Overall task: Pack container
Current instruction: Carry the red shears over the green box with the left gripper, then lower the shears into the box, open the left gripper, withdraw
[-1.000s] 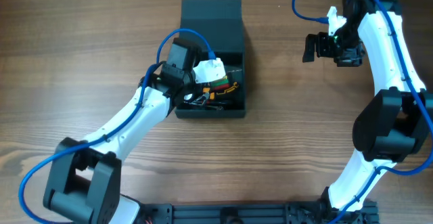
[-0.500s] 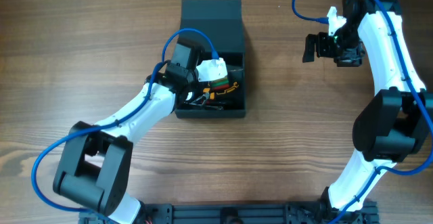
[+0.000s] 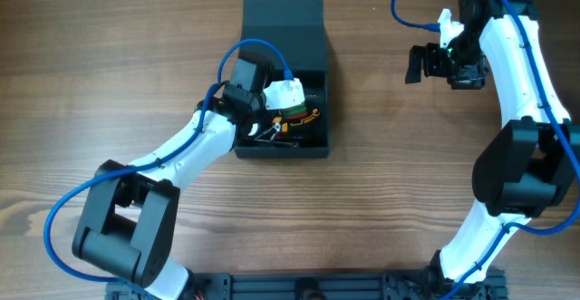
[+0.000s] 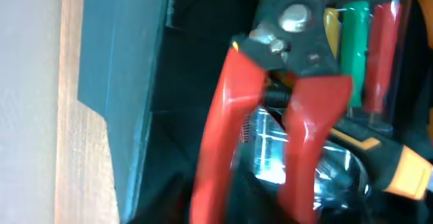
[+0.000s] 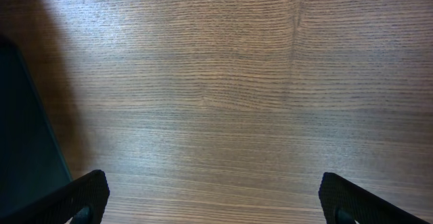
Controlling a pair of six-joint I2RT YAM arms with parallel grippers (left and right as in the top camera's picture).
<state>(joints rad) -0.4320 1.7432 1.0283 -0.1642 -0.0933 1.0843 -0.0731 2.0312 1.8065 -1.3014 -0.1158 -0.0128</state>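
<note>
Gently raise left gripper (image 3: 261, 120), grip unclear, straight from the container (image 3: 283, 17), leaving red-handled pliers (image 4: 270, 122) inside; right gripper (image 3: 416, 62) gapes empty.

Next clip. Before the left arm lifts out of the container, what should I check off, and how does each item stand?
1. The lid of the container is open and lying flat behind it: ok.
2. The red-handled pliers are inside the container, beside the screwdriver set: ok.
3. The left gripper is free of the pliers: cannot tell, its fingers are not visible.
4. The right gripper is open and empty: ok.
5. The right gripper is apart from the container, over bare table: ok.
</note>
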